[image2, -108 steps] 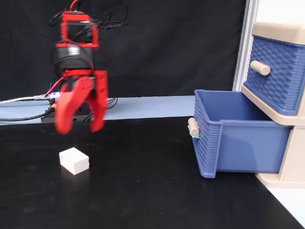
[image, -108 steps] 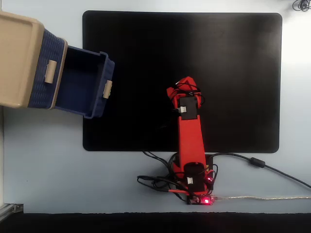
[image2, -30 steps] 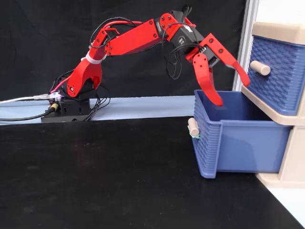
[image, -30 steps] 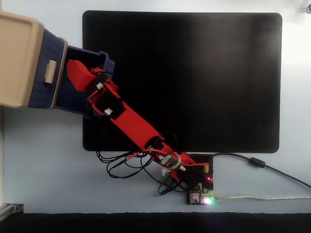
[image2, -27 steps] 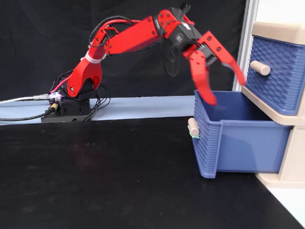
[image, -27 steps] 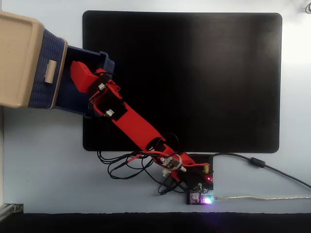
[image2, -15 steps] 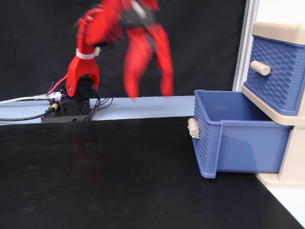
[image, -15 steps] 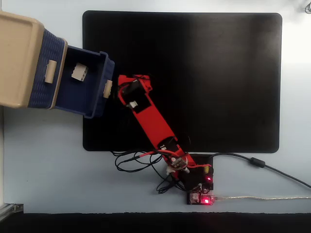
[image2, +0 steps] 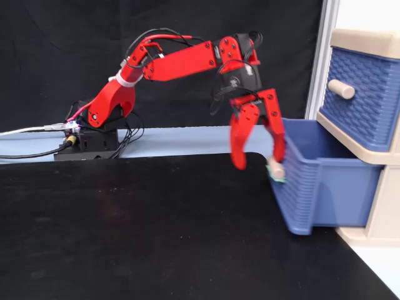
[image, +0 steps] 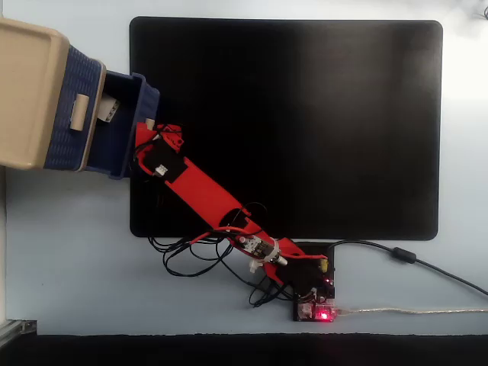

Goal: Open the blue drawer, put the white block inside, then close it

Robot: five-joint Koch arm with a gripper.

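Drawer work is nearly done, as I read it. The blue drawer (image2: pixel 322 187) stands pulled well out of the beige cabinet (image: pixel 30 91), and in the fixed view from above I can see the white block (image: pixel 110 107) already lying inside it, toward the back end near the cabinet. In the side fixed view the block is hidden behind the drawer wall.

My gripper (image2: pixel 257 164) hangs at the drawer's front face with its jaws spread apart and nothing held between them. One red finger hangs clear over the black mat (image2: pixel 156 231); the other sits right at the small beige tab handle (image2: pixel 275 169), touching it or just beside it, I cannot tell which.

What matters for the closing push: the drawer's long axis runs from its front face back into the cabinet, and the claw stands on the outer, mat side of that face. So the cabinet lies straight ahead of the claw along the sliding line. I judge a push along that axis would seat the drawer, while any sideways slant risks jamming it or shoving the whole cabinet. The upper drawer (image2: pixel 359 90) is shut.
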